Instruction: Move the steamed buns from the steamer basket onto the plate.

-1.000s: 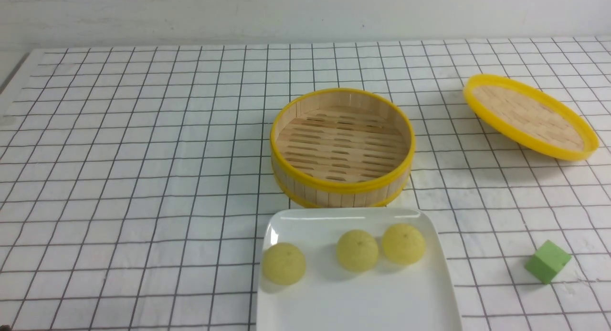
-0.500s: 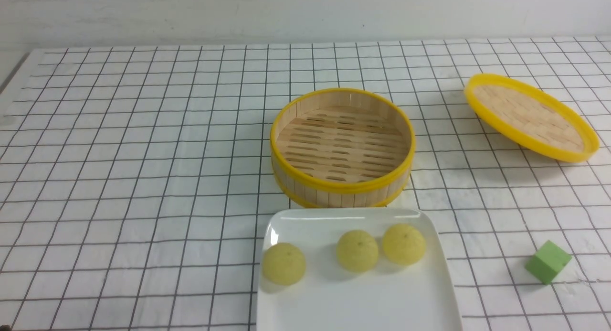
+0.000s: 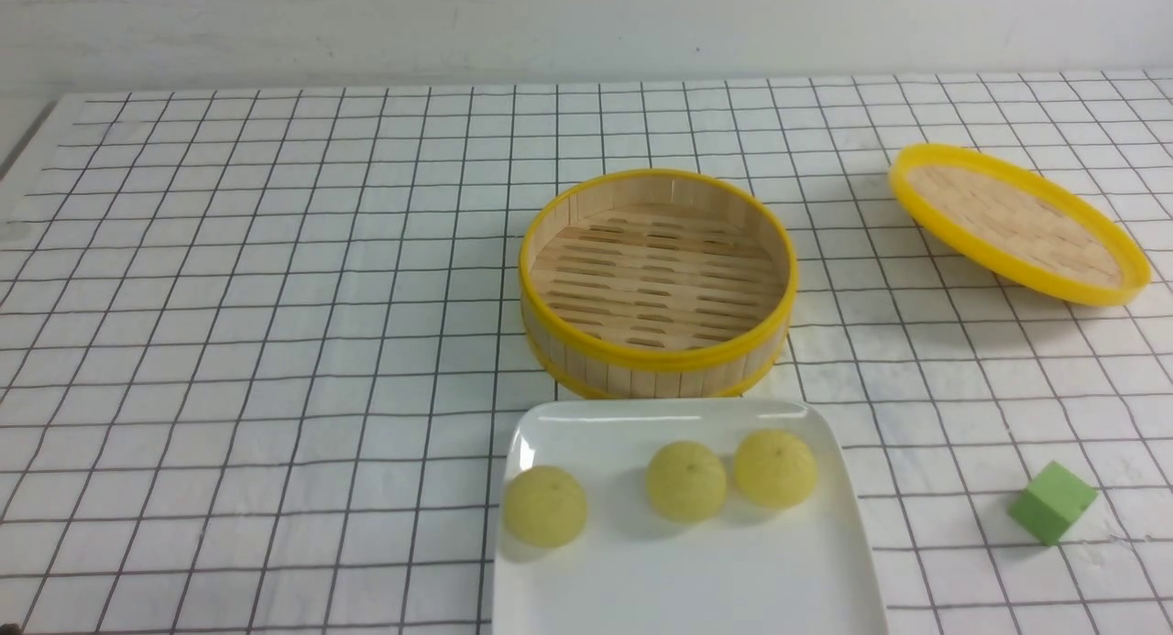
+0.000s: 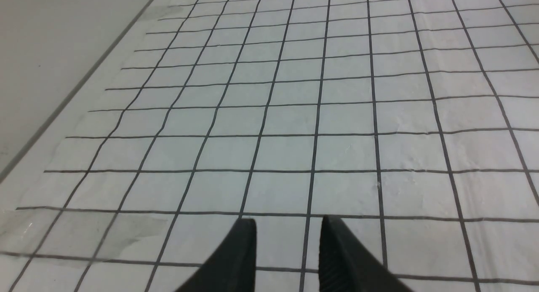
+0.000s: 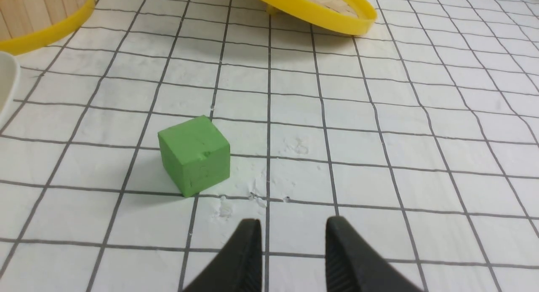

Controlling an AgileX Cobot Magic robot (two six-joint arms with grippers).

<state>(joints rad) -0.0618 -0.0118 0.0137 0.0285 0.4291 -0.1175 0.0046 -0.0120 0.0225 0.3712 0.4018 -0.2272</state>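
Three steamed buns [image 3: 685,481] lie on the plate [image 3: 696,589], all in its far half. One sits alone against the left edge. The other two sit side by side, touching or nearly so, toward the far right corner. None is left in the steamer basket [image 3: 656,365], whose slatted floor shows bare from wall to wall. I judge the moving done.

Nothing has shifted over the last second. Buns, plate and basket sit exactly where they did, and no bun has rolled. To me that means the load has settled and nothing is left to do but stay clear of it.

The plate sits at the near edge of the desk [image 3: 275,342], about mid-width. The basket stands upright just past the plate's far edge, though I cannot tell whether the two touch. The woven lid [image 3: 1017,223] sits well apart toward the far right of the desk, seemingly tilted, with nothing in it. A green cube [image 3: 1052,502] rests near the right edge, not far from the near edge.

My left gripper [image 4: 288,220] hangs over bare grid cloth near the desk's left edge, its fingers [image 4: 236,258] parted with nothing between them. My right gripper [image 5: 292,220] is parted the same way and empty, low over the cloth with the cube just ahead of it.
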